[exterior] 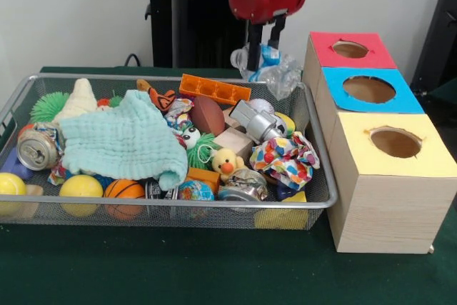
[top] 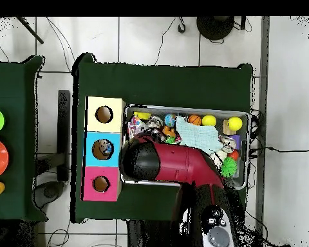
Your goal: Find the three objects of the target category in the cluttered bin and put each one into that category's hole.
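The silver wire-mesh bin (exterior: 214, 205) lies on the green table, full of mixed items. My gripper (exterior: 263, 51) hangs above the bin's far right corner, just left of the boxes. It is shut on a crumpled clear plastic piece with blue print (exterior: 275, 69), held above the rim. The blue-framed hole (exterior: 368, 89) is in the middle box, to the right of the gripper. In the overhead view my red arm (top: 163, 164) covers the gripper and part of the bin (top: 244, 116), next to the blue-framed hole (top: 102, 149).
The red-framed hole (exterior: 350, 49) is behind the blue one and the yellow-framed hole (exterior: 395, 142) in front. The bin holds a mint cloth (exterior: 128, 141), a crushed can (exterior: 37, 149), balls, a toy duck (exterior: 227, 163) and an orange tray (exterior: 214, 89).
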Robot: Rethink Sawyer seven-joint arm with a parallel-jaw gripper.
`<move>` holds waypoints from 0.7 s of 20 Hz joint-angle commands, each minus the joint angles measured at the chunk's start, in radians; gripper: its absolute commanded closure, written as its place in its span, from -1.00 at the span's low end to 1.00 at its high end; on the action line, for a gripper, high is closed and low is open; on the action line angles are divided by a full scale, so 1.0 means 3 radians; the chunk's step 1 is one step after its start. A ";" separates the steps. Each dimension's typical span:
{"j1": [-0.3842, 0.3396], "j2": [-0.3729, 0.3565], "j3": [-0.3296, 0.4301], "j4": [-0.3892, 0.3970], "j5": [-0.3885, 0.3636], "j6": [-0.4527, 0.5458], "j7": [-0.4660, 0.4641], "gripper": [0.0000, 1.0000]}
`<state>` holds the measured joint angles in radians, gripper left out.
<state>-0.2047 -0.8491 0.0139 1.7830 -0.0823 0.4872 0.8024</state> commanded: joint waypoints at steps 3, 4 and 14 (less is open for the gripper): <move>0.0224 -0.0247 -0.0331 0.0185 0.0194 0.0522 0.1186 1.00; 0.0281 -0.0218 -0.0355 0.0218 0.0207 0.0458 0.1253 1.00; 0.0777 -0.0153 -0.0506 0.0421 0.0468 0.0204 0.1772 1.00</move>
<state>-0.0164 -0.8974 -0.1177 1.7965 0.0037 0.5358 0.9707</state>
